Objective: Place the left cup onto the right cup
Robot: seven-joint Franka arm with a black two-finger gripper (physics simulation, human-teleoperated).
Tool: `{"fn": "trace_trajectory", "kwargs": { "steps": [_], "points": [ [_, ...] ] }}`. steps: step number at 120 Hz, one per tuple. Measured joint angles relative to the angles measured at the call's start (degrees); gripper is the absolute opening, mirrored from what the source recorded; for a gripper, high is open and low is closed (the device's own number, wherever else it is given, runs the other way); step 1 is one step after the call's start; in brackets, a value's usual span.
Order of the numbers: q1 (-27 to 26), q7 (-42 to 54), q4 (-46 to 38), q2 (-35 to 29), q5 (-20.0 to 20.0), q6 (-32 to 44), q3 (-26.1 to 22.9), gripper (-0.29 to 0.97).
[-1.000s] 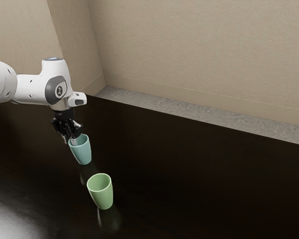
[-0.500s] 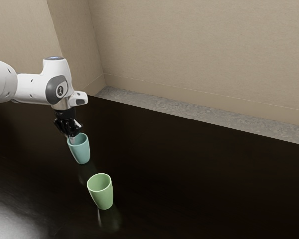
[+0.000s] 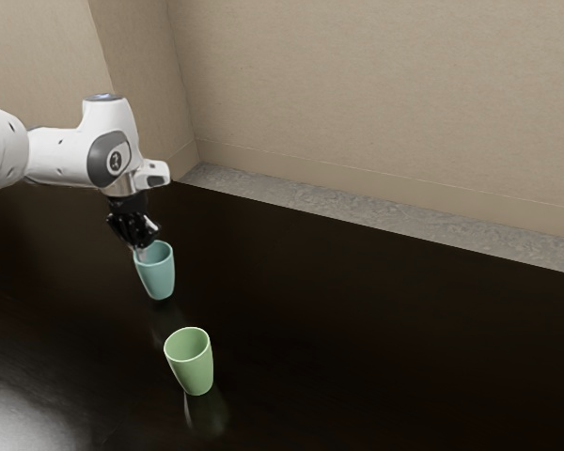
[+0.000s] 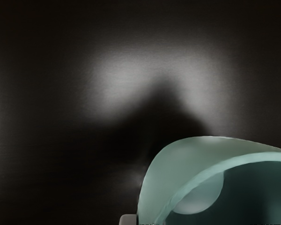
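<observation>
The gripper (image 3: 142,246) is clamped on the teal cup's (image 3: 156,271) rim, the cup hanging off the table (image 3: 376,329), up and to the exterior view's left of the green cup (image 3: 189,361) (probably light, stiff, slick: a firm rim pinch seems right).

Glossy black table (image 3: 376,319) beneath beige walls (image 3: 376,85) and a grey speckled ledge (image 3: 395,214)

Glossy dark table (image 3: 376,319) — grey speckled ledge (image 3: 376,211), beige wall (image 3: 376,85)
</observation>
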Motion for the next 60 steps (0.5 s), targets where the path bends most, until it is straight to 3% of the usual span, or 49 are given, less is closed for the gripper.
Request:
{"fn": "trace_trajectory", "kwargs": {
  "steps": [60],
  "points": [
    [-6.9,-3.5,-3.4,-13.5,-0.7,-7.3,0.0,-0.11]
  ]
}}
